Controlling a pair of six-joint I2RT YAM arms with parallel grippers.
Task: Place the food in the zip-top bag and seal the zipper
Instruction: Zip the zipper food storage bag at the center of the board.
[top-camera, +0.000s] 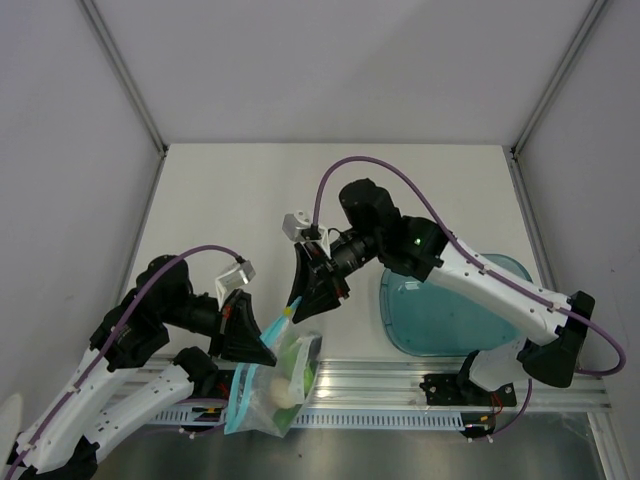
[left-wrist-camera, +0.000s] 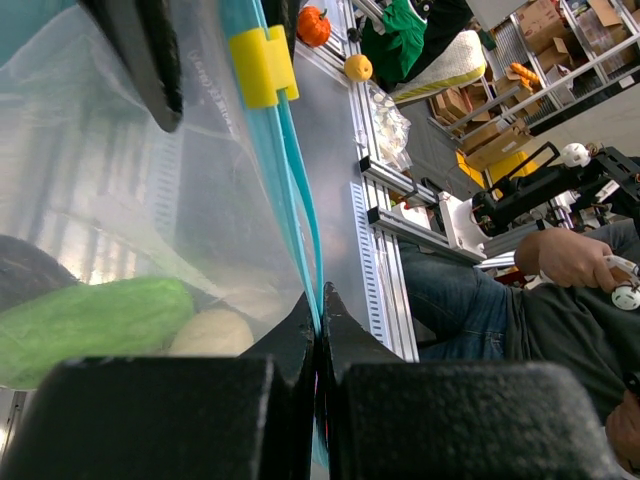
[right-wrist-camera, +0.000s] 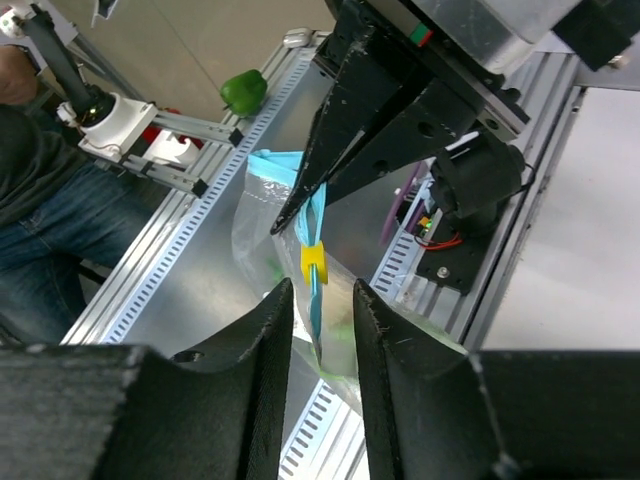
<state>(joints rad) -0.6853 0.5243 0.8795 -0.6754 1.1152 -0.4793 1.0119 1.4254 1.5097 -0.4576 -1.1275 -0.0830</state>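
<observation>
Where the near edge of the desk (top-camera: 300, 190) meets the metal rail (top-camera: 400, 380), the zip-top bag (top-camera: 270, 395) is held above the rail by its mouth edge.

- **Left gripper** (left-wrist-camera: 320, 300): fully closed, its fingertips pinching the light blue zipper (left-wrist-camera: 305, 220) at one point along the strip.
- **Right gripper** (right-wrist-camera: 322, 295): partly open. Its two fingers stand on either side of the zipper without visibly touching it. The yellow slider (right-wrist-camera: 313, 262) sits on the strip just beyond the fingertips, between the two grippers.
- **Contents:** through the clear wall of the bag, the left wrist view shows the light green cucumber (left-wrist-camera: 90, 325) lying lengthwise, with the cream egg (left-wrist-camera: 212, 335) touching its end. Both rest low in the bag, near the left gripper's fingers.
- **Surroundings:** the teal tray (top-camera: 440, 320) lies on the desk well to the right of the bag, beneath the right arm.
</observation>
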